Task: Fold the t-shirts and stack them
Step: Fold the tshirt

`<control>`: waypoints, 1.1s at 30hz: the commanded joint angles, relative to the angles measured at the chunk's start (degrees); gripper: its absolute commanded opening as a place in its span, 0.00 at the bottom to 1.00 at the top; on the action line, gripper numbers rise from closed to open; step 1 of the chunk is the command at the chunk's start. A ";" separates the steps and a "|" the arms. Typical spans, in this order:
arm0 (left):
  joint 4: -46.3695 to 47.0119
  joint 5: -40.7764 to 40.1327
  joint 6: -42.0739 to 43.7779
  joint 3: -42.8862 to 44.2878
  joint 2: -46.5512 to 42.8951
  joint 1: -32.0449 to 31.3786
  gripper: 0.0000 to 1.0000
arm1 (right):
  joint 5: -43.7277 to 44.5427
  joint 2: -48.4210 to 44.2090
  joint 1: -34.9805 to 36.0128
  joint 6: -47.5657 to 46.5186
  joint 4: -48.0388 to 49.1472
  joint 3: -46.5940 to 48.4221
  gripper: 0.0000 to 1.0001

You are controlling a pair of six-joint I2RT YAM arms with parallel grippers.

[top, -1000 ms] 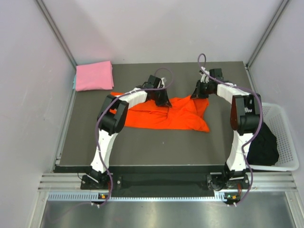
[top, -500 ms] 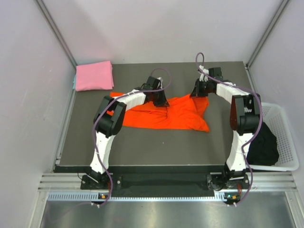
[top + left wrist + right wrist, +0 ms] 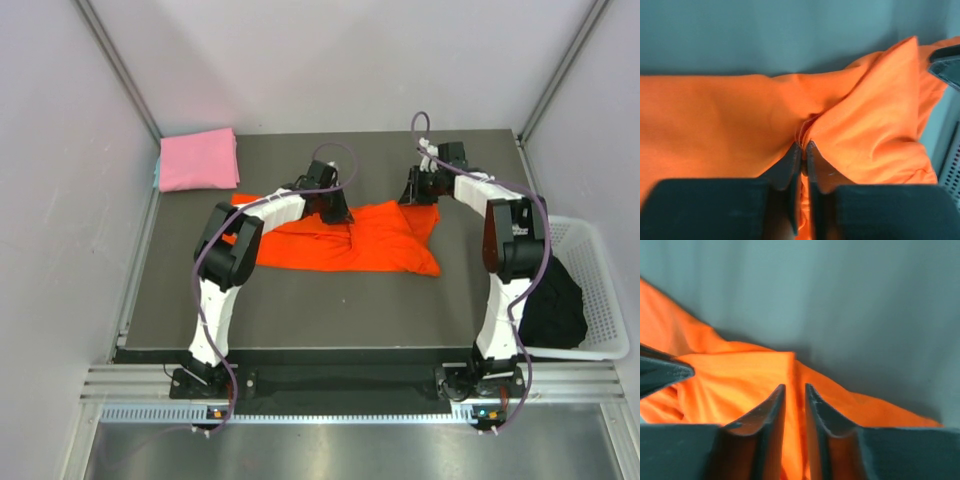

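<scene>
The orange-red t-shirt (image 3: 385, 240) lies half folded and wrinkled across the middle of the dark table (image 3: 300, 310). My left gripper (image 3: 341, 212) is down on the shirt's back edge. In the left wrist view this gripper (image 3: 803, 145) is shut on a small pinch of the orange cloth (image 3: 715, 120). My right gripper (image 3: 416, 197) sits at the shirt's far right corner. In the right wrist view its jaws (image 3: 794, 386) stand slightly open, with a ridge of the orange cloth (image 3: 740, 375) running between them. The light pink t-shirt (image 3: 198, 159) lies folded at the back left corner.
A white lattice basket (image 3: 603, 262) hangs off the table's right side with a dark cloth (image 3: 552, 300) in it. Grey walls close in the back and both sides. Each wrist view shows a dark fingertip of the other gripper at its edge.
Both grippers have stayed nearly in place at the shirt's edge. The right jaws, shut before, have parted slightly. The left jaws stay pinched on the cloth.
</scene>
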 commanded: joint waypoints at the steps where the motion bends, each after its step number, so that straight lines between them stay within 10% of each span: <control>1: -3.25 -2.60 -0.03 1.52 -2.33 0.23 0.16 | 5.78 -1.07 0.33 3.23 -4.57 4.95 0.31; 9: -15.91 -12.62 5.94 5.13 -10.14 0.31 0.47 | 19.32 -17.66 0.85 16.17 -19.45 -0.37 0.50; 17: -18.55 -8.68 6.48 -6.19 -20.52 0.67 0.47 | 19.77 -30.95 4.81 19.44 -22.97 -17.43 0.45; 33: -19.17 -20.36 -0.20 -25.00 -16.40 9.97 0.46 | 37.34 -28.41 6.66 16.09 -22.18 -30.81 0.42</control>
